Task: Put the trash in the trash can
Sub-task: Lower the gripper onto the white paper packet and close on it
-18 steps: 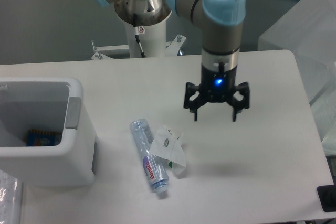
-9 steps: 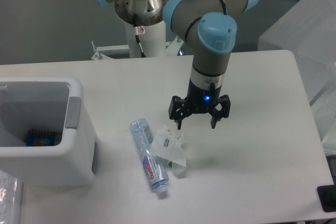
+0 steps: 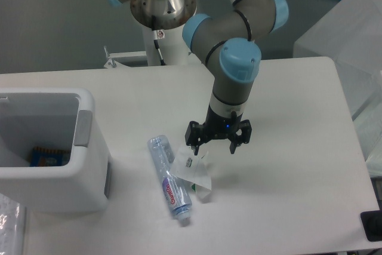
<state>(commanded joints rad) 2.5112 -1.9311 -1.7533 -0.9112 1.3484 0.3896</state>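
A clear plastic bottle [image 3: 166, 176] with a red-and-blue label lies on the white table, pointing towards the front. A crumpled white wrapper [image 3: 192, 171] with a green bit lies against the bottle's right side. My gripper [image 3: 215, 150] is open and empty, pointing down, just above and to the right of the wrapper's upper edge. The white trash can [image 3: 89, 165] stands at the left edge of the table, with a grey panel on its right rim and a dark item inside.
The arm's base post [image 3: 167, 40] stands at the back of the table. A translucent box [image 3: 352, 46] stands beyond the right edge. A black object [image 3: 373, 226] sits at the front right corner.
My gripper has moved left and down towards the wrapper, staying open. The bottle and wrapper have not moved.
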